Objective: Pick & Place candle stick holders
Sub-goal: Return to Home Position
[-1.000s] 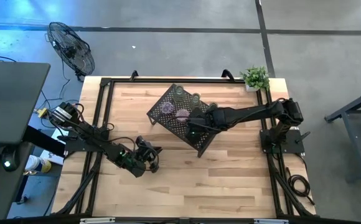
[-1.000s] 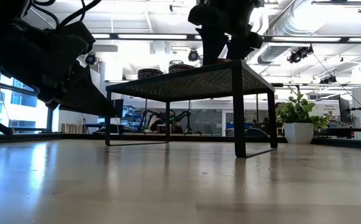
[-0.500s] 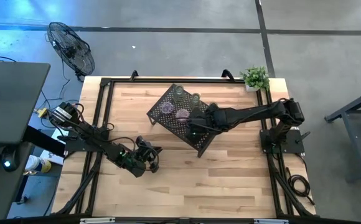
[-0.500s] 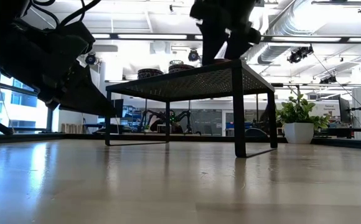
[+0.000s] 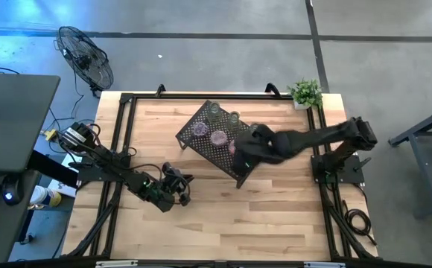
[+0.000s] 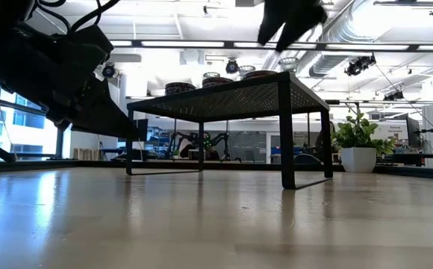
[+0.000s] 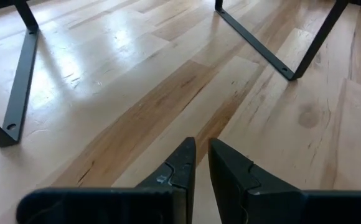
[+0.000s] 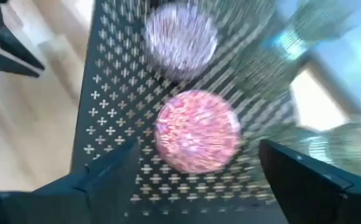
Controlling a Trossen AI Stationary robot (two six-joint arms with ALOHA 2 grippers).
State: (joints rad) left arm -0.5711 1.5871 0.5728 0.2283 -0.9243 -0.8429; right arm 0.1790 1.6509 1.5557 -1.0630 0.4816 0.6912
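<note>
The right gripper (image 8: 199, 152) hangs over the near-right part of the black rack (image 5: 207, 150), fingers spread wide with nothing between them. Straight ahead of it sits the pink holder (image 8: 196, 134), and the purple holder (image 8: 180, 37) is just beyond. The candle stick holders (image 5: 218, 137) are up on the rack's top, at the far middle of the table (image 5: 275, 216). Six show at least partly from above, and the right arm covers the rest of that surface, so I cannot tell how many more are there. The left gripper (image 7: 200, 146) waits low over the near-left boards, fingers drawn together to a thin slit and empty. A potted plant (image 5: 305, 91) stands at the far-right corner, well apart from the rack.
</note>
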